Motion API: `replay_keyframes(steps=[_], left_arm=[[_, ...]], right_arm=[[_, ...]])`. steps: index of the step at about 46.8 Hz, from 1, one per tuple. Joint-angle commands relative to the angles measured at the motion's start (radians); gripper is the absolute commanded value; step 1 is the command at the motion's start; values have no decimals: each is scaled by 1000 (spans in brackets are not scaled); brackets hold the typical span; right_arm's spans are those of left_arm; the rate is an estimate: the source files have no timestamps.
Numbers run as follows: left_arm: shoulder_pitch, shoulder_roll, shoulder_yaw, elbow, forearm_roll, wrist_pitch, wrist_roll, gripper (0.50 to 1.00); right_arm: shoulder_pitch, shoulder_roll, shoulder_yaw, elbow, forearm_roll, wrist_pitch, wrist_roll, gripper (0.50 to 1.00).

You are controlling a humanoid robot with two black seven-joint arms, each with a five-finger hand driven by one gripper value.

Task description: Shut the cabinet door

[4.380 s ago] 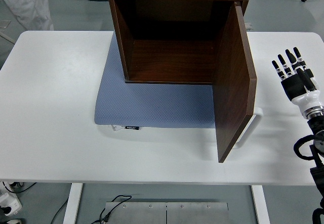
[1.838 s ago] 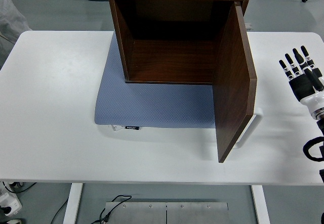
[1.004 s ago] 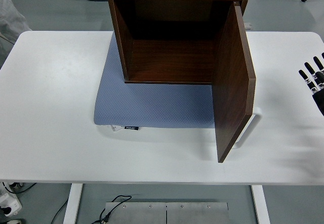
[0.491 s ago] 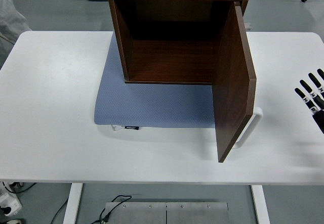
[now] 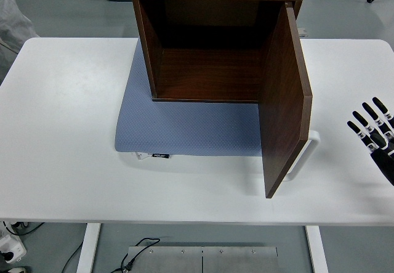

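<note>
the right hand (image 5: 374, 134) has dropped lower along the right edge and drifted partly out of frame, then edged back in over the last moment; its fingers (image 5: 364, 127) are spread straight and hold nothing. the door (image 5: 286, 103) has not moved: it stands wide open, swung out toward the near edge, to the left of the hand and well apart from it, with its white handle (image 5: 303, 156) on the side facing the hand. the cabinet (image 5: 212, 42) sits on the mat (image 5: 184, 128), up and left of the hand. judging by this, the hand is lining up level with the door's outer face for a leftward push; closing is not yet begun. the left hand is out of view.
</note>
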Motion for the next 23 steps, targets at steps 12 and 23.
replay_keyframes(steps=[12, 23], left_arm=[[-2, 0, 0, -2, 0, 0, 0, 1000], [-4, 0, 0, -2, 1, -1, 0, 1000]], right_arm=[[3, 5, -56, 46, -16, 0, 0, 1000], [14, 6, -110, 60, -65, 0, 0, 1000]])
